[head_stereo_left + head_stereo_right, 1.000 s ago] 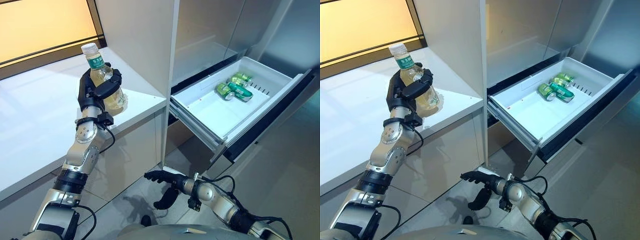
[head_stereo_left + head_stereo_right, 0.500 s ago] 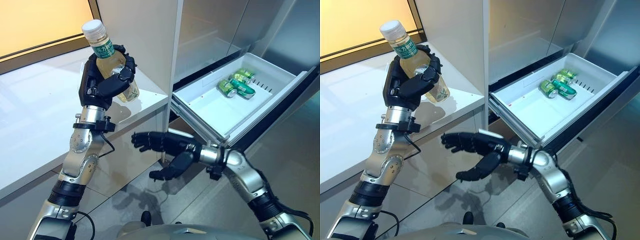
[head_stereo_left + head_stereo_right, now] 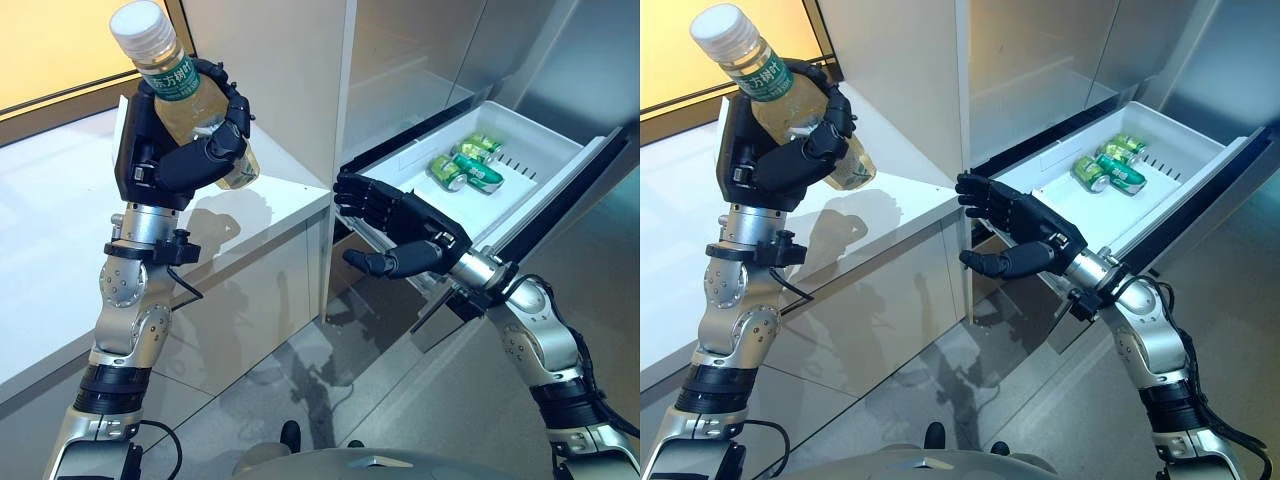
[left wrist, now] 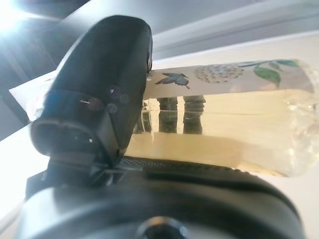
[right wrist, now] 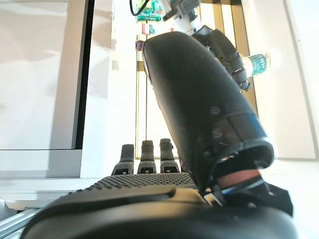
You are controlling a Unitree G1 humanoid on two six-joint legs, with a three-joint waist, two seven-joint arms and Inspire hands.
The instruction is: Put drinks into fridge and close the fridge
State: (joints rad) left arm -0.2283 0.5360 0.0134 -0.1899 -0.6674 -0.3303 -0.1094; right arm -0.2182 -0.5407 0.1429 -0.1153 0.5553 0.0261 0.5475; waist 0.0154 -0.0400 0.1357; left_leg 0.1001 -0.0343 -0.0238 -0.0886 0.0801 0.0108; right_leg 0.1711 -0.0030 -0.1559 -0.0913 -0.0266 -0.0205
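My left hand (image 3: 175, 150) is shut on a clear bottle of pale yellow drink (image 3: 165, 85) with a white cap and green label, held high above the white counter (image 3: 60, 230), tilted. The left wrist view shows the bottle (image 4: 224, 124) across the palm under the thumb. My right hand (image 3: 400, 230) is open, fingers straight, raised in front of the open white fridge drawer (image 3: 420, 220). Green cans (image 3: 462, 170) lie at the drawer's far end.
The tall grey fridge body (image 3: 410, 60) stands above the drawer. A white cabinet panel (image 3: 270, 70) rises beside the counter. The dark drawer front (image 3: 560, 200) juts out to the right. Glossy tiled floor (image 3: 330, 400) lies below.
My left hand has lifted the bottle higher, off the counter. My right hand has risen from low near the floor to the front of the open drawer.
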